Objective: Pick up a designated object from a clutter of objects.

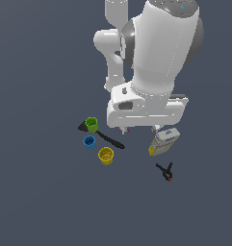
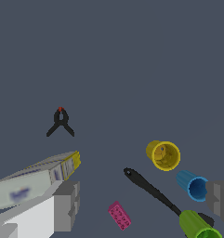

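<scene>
The small black clamp [image 1: 165, 171] with a red tip lies on the floor by itself, nearer the camera than the white-yellow box [image 1: 163, 141]. In the wrist view the clamp [image 2: 61, 122] shows its splayed handles, apart from the box [image 2: 34, 179]. My gripper [image 1: 140, 129] hangs above the clutter between the box and the black spatula [image 1: 110, 140], mostly hidden by the hand. In the wrist view the gripper [image 2: 142, 190] is open and empty, with its fingers [image 2: 64, 204] wide apart. It is not over the clamp.
A green cup [image 1: 92, 124], a blue cup [image 1: 89, 142] and a yellow cup [image 1: 106, 155] stand around the spatula at the exterior view's left. A tiny pink piece [image 2: 119, 215] lies under the gripper beside the spatula [image 2: 148, 186]. The floor is plain dark grey.
</scene>
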### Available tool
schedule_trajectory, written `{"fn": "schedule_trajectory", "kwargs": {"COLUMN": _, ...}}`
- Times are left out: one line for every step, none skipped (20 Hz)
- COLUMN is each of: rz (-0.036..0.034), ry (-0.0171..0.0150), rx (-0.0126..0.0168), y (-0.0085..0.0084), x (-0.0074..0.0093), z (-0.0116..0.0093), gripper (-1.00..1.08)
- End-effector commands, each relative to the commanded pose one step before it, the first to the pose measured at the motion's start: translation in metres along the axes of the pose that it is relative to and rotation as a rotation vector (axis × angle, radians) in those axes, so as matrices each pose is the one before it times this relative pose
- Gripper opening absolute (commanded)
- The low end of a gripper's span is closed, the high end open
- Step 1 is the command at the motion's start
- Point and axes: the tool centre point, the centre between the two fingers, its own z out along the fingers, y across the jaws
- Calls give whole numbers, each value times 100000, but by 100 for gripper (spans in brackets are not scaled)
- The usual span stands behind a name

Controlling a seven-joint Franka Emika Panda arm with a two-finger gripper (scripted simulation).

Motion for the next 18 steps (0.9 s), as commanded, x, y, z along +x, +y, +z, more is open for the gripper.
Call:
{"fn": "schedule_trajectory", "kwargs": {"rz": -194, "ry": -578, "rx": -37, "y": -1686, "x": 1112, "z": 2174, "gripper": 100}}
{"fn": "schedule_trajectory", "kwargs": {"rz": -69, "ry": -229, "rx": 10, "y": -679, "x": 406, "z": 883, "gripper": 100}}
{"fn": "schedule_trajectory", "kwargs": {"rz": -66, "ry": -229, "rx": 24, "y": -687, "x": 385, "z": 896, "gripper": 100}}
{"fn": "schedule_trajectory", "kwargs": {"rz": -61, "ry": -228, "rx": 37, "y": -694, "x": 363, "z": 909, "gripper": 100}}
{"fn": "schedule_trajectory", "kwargs": {"rz": -56, "ry": -227, "rx": 49, "y": -701, "x": 341, "z": 920, "gripper": 100}}
{"fn": "schedule_trajectory", "kwargs": {"rz": -50, "ry": -226, "rx": 61, "y": -707, "x": 318, "z": 931, "gripper": 100}}
{"fn": "schedule_trajectory", "kwargs": {"rz": -45, "ry": -233, "rx": 74, "y": -712, "x": 296, "z": 947, "gripper": 100}}
{"fn": "schedule_trajectory", "kwargs": {"rz": -40, "ry": -240, "rx": 88, "y": -717, "x": 273, "z": 962, "gripper": 100}}
{"fn": "schedule_trajectory", "kwargs": {"rz": -33, "ry": -245, "rx": 101, "y": -721, "x": 250, "z": 976, "gripper": 100}}
{"fn": "schedule_trajectory", "kwargs": {"rz": -25, "ry": -242, "rx": 110, "y": -724, "x": 226, "z": 983, "gripper": 100}}
{"fn": "schedule_trajectory", "kwargs": {"rz": -17, "ry": -247, "rx": 122, "y": -726, "x": 202, "z": 996, "gripper": 100}}
{"fn": "schedule_trajectory", "kwargs": {"rz": -8, "ry": -244, "rx": 129, "y": -721, "x": 175, "z": 995, "gripper": 100}}
{"fn": "schedule_trajectory", "kwargs": {"rz": 0, "ry": -241, "rx": 135, "y": -688, "x": 145, "z": 963, "gripper": 100}}
{"fn": "schedule_trajectory", "kwargs": {"rz": 8, "ry": -231, "rx": 135, "y": -651, "x": 117, "z": 919, "gripper": 100}}
{"fn": "schedule_trajectory", "kwargs": {"rz": 14, "ry": -220, "rx": 134, "y": -613, "x": 92, "z": 874, "gripper": 100}}
{"fn": "schedule_trajectory", "kwargs": {"rz": 21, "ry": -218, "rx": 137, "y": -574, "x": 71, "z": 832, "gripper": 100}}
{"fn": "schedule_trajectory", "kwargs": {"rz": 24, "ry": -191, "rx": 123, "y": -537, "x": 50, "z": 775, "gripper": 100}}
{"fn": "schedule_trajectory", "kwargs": {"rz": 29, "ry": -190, "rx": 125, "y": -498, "x": 35, "z": 732, "gripper": 100}}
